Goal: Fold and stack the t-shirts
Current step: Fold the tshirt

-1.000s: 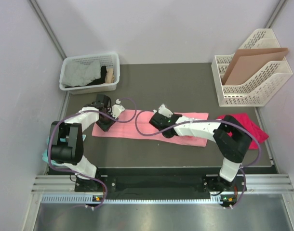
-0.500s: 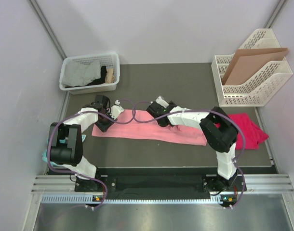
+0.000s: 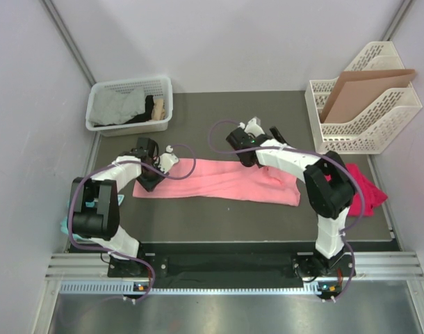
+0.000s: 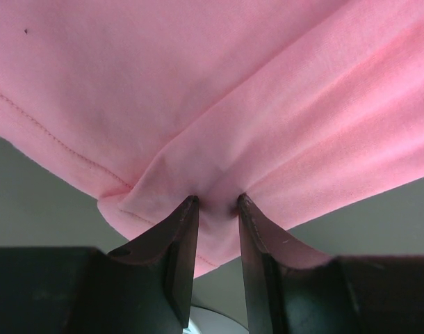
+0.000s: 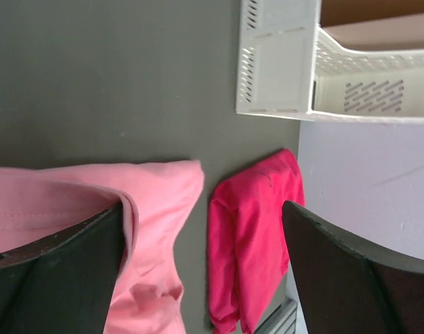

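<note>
The light pink t-shirt (image 3: 219, 179) lies folded into a long strip across the middle of the table (image 3: 267, 118), running from near the left edge towards the right, with its right end a little nearer the front edge. The magenta t-shirt (image 3: 368, 189) lies crumpled by the right edge, just beside the pink strip's right end and apart from it, as the right wrist view shows with a band of dark table between the pink cloth (image 5: 156, 202) and the magenta cloth (image 5: 250, 229). The left gripper (image 3: 151, 177) sits on the strip's left end, its jaws pressed onto a bunched fold of the pink fabric (image 4: 215, 209). The right gripper (image 3: 241, 142) is above the strip's far edge near the table's middle, its jaws spread wide with nothing between them (image 5: 203, 207). A white basket (image 3: 128, 82) with grey cloth (image 3: 118, 104) stands at the far left corner. A white file rack (image 3: 379, 136) holding a brown cardboard sheet (image 3: 358, 90) stands at the far right corner.
</note>
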`<state>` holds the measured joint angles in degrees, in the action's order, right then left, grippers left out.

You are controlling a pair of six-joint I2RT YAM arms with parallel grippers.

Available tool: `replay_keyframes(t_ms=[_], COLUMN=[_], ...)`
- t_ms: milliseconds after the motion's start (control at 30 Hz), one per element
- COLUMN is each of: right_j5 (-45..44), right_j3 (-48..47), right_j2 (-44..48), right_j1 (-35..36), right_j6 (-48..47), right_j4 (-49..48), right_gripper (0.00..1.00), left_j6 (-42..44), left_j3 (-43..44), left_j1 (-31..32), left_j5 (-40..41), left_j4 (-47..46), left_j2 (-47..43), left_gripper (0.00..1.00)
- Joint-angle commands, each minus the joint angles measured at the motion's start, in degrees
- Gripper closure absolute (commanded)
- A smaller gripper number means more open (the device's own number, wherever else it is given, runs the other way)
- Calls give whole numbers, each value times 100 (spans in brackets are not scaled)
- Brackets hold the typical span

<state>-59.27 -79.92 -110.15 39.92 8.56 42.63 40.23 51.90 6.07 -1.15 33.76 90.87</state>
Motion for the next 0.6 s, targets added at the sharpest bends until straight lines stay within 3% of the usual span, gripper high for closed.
replay_keyframes(t_ms=[0,300,433,567], right_j5=[-297,943,260,-384], right_j3=[-32,143,205,144], right_j2=[450,599,626,775], right_j1=[-283,59,16,-274], right_j6=[348,-109,593,1909], right_j4=[237,17,691,1413], right_gripper=[11,6,5,4], left_j6=[20,55,73,64], left_j3=[4,40,22,4], left_j1=[-35,-35,-35,-35], left_j5=[-123,-105,-105,-140], left_j4=[140,219,237,219], left_j2=[-184,-236,-245,-236], left_gripper=[65,65,65,65])
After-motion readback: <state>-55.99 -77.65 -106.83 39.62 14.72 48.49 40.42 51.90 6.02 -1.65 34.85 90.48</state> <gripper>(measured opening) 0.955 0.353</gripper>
